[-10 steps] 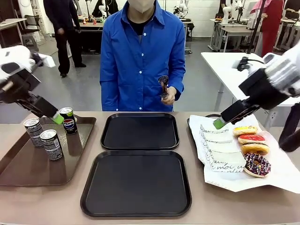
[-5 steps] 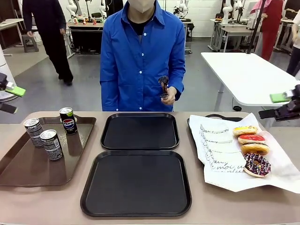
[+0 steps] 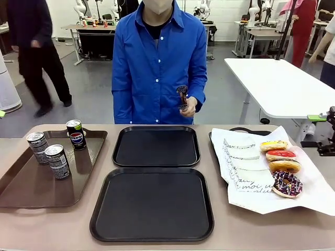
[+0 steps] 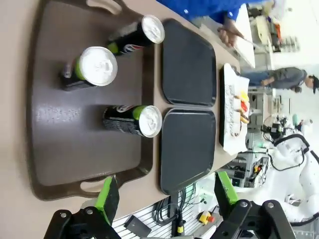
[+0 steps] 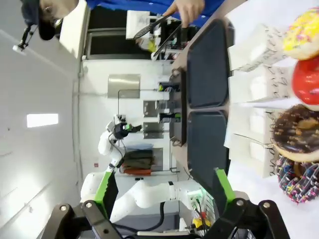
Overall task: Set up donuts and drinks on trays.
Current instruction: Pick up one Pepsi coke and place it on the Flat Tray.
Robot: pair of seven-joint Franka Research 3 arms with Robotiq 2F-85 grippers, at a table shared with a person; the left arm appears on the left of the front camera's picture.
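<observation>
Two black trays, the far one [image 3: 156,146] and the near one [image 3: 152,205], lie bare in mid-table. Three drinks [image 3: 57,160] stand on a brown tray [image 3: 31,191] at the left. Several donuts [image 3: 281,166] lie in a row on white paper at the right, beside white paper sleeves [image 3: 246,164]. My right gripper [image 3: 315,130] hangs at the right edge, off the table and apart from the donuts. In the right wrist view my right gripper [image 5: 165,191] is open, with donuts [image 5: 299,134] close up on the right. My left gripper [image 4: 166,196] is open, high and off to the left of the drinks [image 4: 134,119].
A person in a blue shirt stands at the far side holding black tongs [image 3: 182,97] at waist height. White paper [image 3: 309,198] under the donuts overhangs a dark tray at the right. A white table [image 3: 277,83] stands behind on the right.
Both arms have drawn back outward. The left gripper left the cans and went off to the left; the right one pulled away from the paper sleeves to the right edge.
</observation>
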